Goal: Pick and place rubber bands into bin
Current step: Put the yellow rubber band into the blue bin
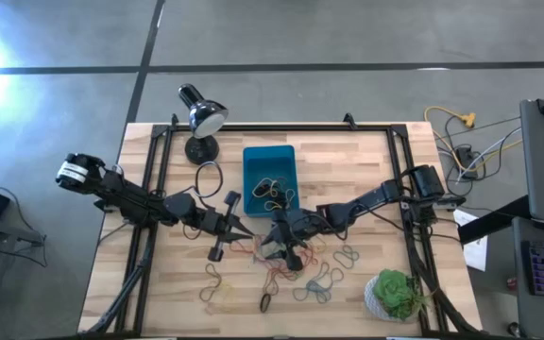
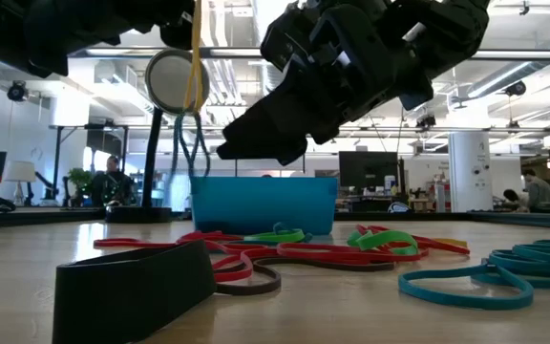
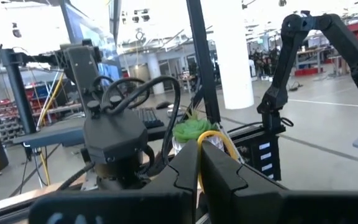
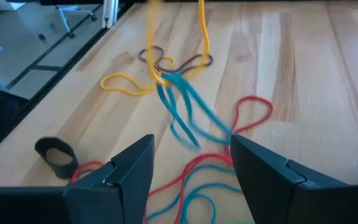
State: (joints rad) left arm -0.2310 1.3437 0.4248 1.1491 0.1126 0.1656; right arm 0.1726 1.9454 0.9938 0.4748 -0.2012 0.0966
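rubber bands (image 1: 296,274): red, green, blue, yellow loops, scattered flat on wood near table front; few inside bin | bin (image 1: 253,162): teal tray, upright, mid-table, behind the pile

Both arms are dark, near black, built of jointed blocky segments. The left arm (image 1: 121,194) carries a white band with dark marks near its base. Black cables loop beside the right arm (image 1: 385,195). Each hand ends in two flat, angular black fingers (image 4: 129,171).
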